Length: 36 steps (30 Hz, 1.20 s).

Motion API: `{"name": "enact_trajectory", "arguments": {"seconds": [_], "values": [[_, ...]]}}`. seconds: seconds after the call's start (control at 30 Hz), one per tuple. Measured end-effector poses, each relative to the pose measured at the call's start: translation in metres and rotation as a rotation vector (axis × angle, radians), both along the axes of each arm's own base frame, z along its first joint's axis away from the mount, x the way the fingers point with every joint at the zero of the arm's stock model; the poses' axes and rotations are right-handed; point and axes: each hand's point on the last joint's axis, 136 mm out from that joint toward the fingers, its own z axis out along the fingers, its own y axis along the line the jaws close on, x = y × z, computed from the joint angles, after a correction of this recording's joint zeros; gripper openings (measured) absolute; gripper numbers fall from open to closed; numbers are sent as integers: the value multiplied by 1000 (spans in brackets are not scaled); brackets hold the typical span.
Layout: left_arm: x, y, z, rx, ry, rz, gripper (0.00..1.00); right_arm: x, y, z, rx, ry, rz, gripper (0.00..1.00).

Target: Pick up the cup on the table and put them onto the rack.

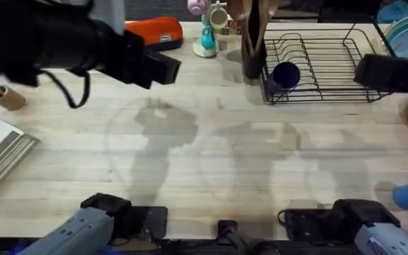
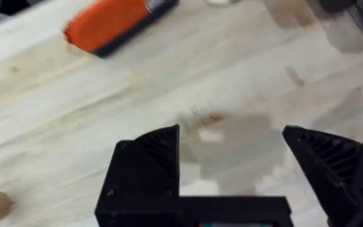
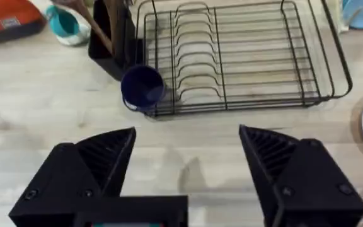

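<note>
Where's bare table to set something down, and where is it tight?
Free: the table's wide middle, between the arm bases and the rack. Also inside the rack, right of the cup. Crowded: the back edge around the orange case, mugs and utensil holder.

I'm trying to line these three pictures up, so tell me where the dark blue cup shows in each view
Overhead: the cup sits in the near left corner of the rack, right of the brown utensil holder.
Left wrist: no cup in it; bare table and an orange case.
Right wrist: the cup lies at the rack's corner beside the utensil holder.
Shared landmark: the orange case, seen in all three.
</note>
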Motion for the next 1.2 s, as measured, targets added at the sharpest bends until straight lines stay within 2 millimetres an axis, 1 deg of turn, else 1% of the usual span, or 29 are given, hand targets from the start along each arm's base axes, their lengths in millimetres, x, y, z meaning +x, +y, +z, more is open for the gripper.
{"name": "enact_trajectory", "arguments": {"seconds": [0.13,0.27,0.33,0.47,0.7,1.03,1.2], "values": [[8,-6,-22,-7,83,-5,993,-5,-4,-6,6,31,-20,996],[13,-9,-33,-10,124,-9,993,-16,-19,-19,12,100,-111,996],[13,-9,-35,-12,129,-10,993,-26,-30,-26,16,143,-177,996],[13,-9,-35,-12,130,-10,993,-42,-51,-32,32,192,-309,996],[13,-9,-35,-12,130,-10,993,-74,-80,-47,85,280,-533,996],[13,-9,-35,-12,130,-10,994,-105,-112,-51,129,303,-786,995],[13,-9,-35,-12,131,-10,994,-116,-120,-53,137,318,-856,996]]}}
